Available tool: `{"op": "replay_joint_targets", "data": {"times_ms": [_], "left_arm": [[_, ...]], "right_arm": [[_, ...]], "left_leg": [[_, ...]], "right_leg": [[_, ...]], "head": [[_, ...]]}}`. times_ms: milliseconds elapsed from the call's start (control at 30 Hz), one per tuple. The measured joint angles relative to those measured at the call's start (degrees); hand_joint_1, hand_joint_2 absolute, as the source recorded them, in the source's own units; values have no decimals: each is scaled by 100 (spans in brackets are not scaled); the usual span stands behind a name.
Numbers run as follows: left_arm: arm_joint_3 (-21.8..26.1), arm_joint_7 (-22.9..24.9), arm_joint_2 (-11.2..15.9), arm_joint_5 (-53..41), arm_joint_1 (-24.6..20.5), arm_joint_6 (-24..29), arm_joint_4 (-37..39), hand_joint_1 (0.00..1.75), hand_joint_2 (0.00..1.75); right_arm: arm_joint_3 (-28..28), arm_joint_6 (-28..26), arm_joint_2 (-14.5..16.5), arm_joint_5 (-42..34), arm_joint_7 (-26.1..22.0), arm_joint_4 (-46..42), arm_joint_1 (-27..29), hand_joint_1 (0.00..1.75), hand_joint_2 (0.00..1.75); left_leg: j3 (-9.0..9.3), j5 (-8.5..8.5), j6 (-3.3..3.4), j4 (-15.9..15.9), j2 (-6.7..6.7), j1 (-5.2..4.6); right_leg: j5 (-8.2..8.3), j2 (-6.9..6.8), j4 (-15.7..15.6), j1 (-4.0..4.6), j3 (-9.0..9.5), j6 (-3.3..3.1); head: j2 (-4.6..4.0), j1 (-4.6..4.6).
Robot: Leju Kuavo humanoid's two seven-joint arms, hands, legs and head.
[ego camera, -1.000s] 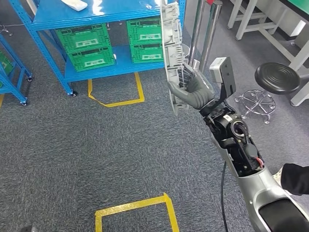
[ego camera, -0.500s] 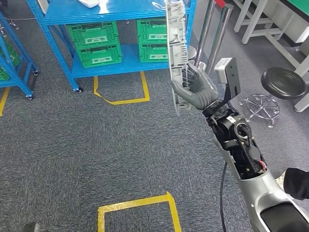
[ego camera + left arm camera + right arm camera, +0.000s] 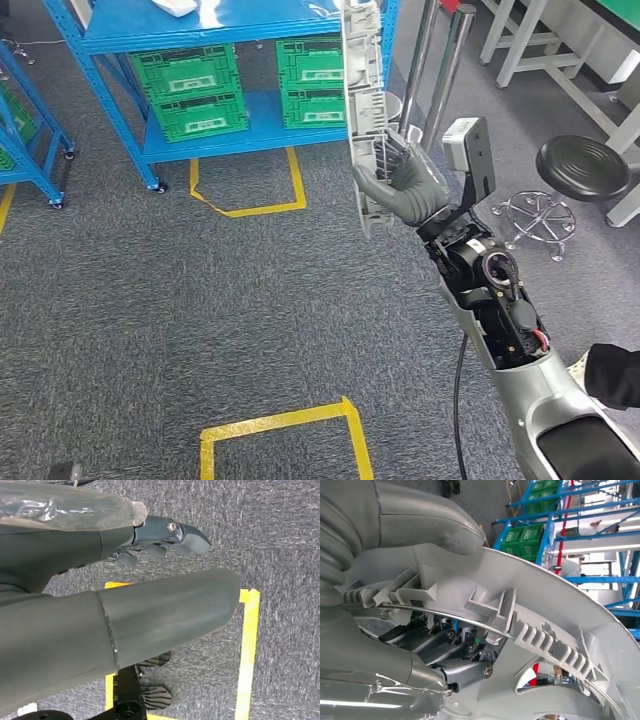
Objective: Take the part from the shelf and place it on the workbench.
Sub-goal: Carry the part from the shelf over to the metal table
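While the right robot hand (image 3: pixel 404 190) grips the part (image 3: pixel 364 110) near its lower end, long axis upright, the left robot hand (image 3: pixel 113 625) hangs empty, fingers apart.

Crates (image 3: pixel 189 88) are sitting on the shelf (image 3: pixel 226 140) ahead. A stool (image 3: pixel 583 167) is standing to its right. The part (image 3: pixel 366 110) is standing upright between them.

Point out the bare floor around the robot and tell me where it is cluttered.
Bare carpet lies between the blue shelf and the near yellow tape outline, left of the right robot hand holding the grey part. It is crowded to the right: a black stool, two metal poles and white table legs.
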Motion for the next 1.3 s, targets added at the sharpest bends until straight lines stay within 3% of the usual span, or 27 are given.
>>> {"op": "replay_joint_targets", "data": {"times_ms": [133, 200, 267, 300, 333, 367, 400, 433, 467, 500, 600, 667, 767, 800, 833, 867, 933, 1000, 1100, 1167, 1267, 1300], "left_arm": [[-2, 10, 1, -20, -19, 0, 0, 0, 0], [-2, 15, -2, -28, -31, 0, 0, 0, 0], [-2, 24, -5, -32, -38, -6, 0, 0, 0], [-2, 27, -11, -33, -38, -12, 0, 0, 0], [-2, 29, -18, -33, -36, -19, 0, 0, 0], [-2, 30, -23, -34, -36, -26, 0, 0, 0], [-2, 30, -27, -34, -36, -30, 0, 0, 0], [-2, 29, -21, -33, -38, -32, 0, 0, 0], [-2, 29, -16, -36, -40, -33, 0, 0, 0], [-2, 30, -10, -38, -43, -33, 0, 0, 0], [-2, 32, -6, -47, -54, -33, 0, 0, 0], [-2, 32, -7, -49, -70, -33, 0, 0, 0], [-2, 36, -5, -49, -70, -32, 0, 0, 0], [-2, 38, -6, -49, -66, -32, 0, 0, 0], [-2, 39, -7, -49, -63, -31, 0, 0, 0], [-2, 40, -8, -49, -63, -31, 0, 0, 0], [-2, 40, 2, -49, -70, -28, 0, 0, 0], [-2, 40, 13, -49, -79, -19, 0, 0, 0], [-2, 38, 16, -48, -81, -5, 0, 0, 0], [-2, 37, 9, -47, -84, -4, 0, 0, 0], [-2, 34, -5, -47, -74, -4, 0, 0, 0], [-2, 34, -8, -47, -70, -4, 0, 0, 0]], "right_arm": [[-26, -31, -27, 0, 0, -75, 27, 175, 175], [-52, -41, -49, 2, 0, -110, 52, 175, 175], [-71, -55, -59, 5, 4, -134, 96, 175, 175], [-78, -63, -67, 7, 9, -142, 127, 175, 175], [-83, -69, -74, 7, 14, -145, 154, 175, 175], [-87, -76, -79, 7, 19, -146, 173, 175, 175], [-94, -80, -83, 7, 21, -150, 184, 175, 175], [-103, -83, -84, 7, 21, -153, 186, 175, 175], [-113, -81, -84, 7, 18, -165, 187, 175, 175], [-121, -79, -84, 8, 15, -178, 189, 175, 175], [-131, -84, -85, 8, 19, -204, 207, 175, 175], [-142, -92, -89, 8, 22, -225, 218, 175, 175], [-154, -90, -92, 12, 16, -243, 226, 175, 175], [-154, -90, -92, 13, 19, -243, 230, 175, 175], [-154, -89, -92, 13, 22, -243, 235, 175, 175], [-154, -87, -92, 13, 27, -243, 239, 175, 175], [-153, -85, -92, 13, 30, -249, 240, 175, 175], [-155, -84, -93, 14, 29, -263, 231, 175, 175], [-165, -84, -100, 16, 32, -274, 233, 175, 175], [-173, -80, -116, 16, 36, -275, 231, 175, 175], [-178, -55, -131, 15, 31, -273, 224, 175, 175], [-178, -47, -132, 15, 29, -271, 228, 175, 175]], "left_leg": [[74, 51, 103, -134, 21, 27], [140, 78, 127, -216, 46, 64], [170, 62, 125, -222, 55, 75], [189, 46, 108, -219, 57, 86], [212, 23, 80, -210, 56, 104], [238, -9, 42, -191, 54, 130], [261, -56, -9, -153, 52, 157], [266, -107, -67, -104, 49, 167], [250, -149, -121, -40, 47, 166], [231, -178, -172, 6, 50, 161], [198, -209, -262, 47, 64, 167], [67, -380, -284, 327, 59, 177], [-578, -854, -262, 1529, 40, 148], [-767, -901, -242, 1820, 35, 133], [-852, -830, -210, 1884, 32, 119], [-832, -667, -167, 1734, 27, 102], [-533, -207, -30, 952, -16, 41], [-274, 16, 65, 333, -60, -8], [-209, 20, 73, 170, -55, -20], [-169, 52, 102, 100, -32, 10], [-139, 59, 142, 71, 1, 19], [-134, 54, 147, 73, 8, 18]], "right_leg": [[-64, 4, 79, -11, -31, 75], [-356, 5, 651, -17, -302, 96], [-661, 5, 1483, -44, -731, 133], [-683, 4, 1721, -68, -872, 156], [-586, 1, 1730, -97, -907, 181], [-381, -6, 1496, -131, -826, 209], [-128, -25, 1086, -171, -666, 247], [42, -41, 713, -187, -506, 287], [136, -51, 437, -196, -392, 287], [150, -50, 301, -192, -346, 265], [78, 4, 332, -167, -384, 104], [63, 26, 333, -167, -375, 24], [47, 65, 328, -130, -365, -53], [40, 84, 328, -110, -360, -68], [34, 107, 328, -88, -350, -79], [30, 131, 328, -68, -337, -87], [19, 172, 323, -33, -305, -98], [12, 205, 321, -8, -306, -89], [16, 226, 302, -20, -323, -12], [-122, 170, 479, -17, -387, 41], [-659, 87, 1518, -15, -823, 88], [-760, 80, 1824, -18, -961, 101]], "head": [[0, -11], [0, 32], [0, 69], [0, 80], [0, 87], [0, 99], [0, 117], [0, 146], [0, 172], [0, 179], [0, 116], [0, 50], [0, -59], [0, -81], [0, -96], [0, -103], [0, -106], [0, -105], [0, -107], [0, -82], [0, 0], [0, 21]]}}
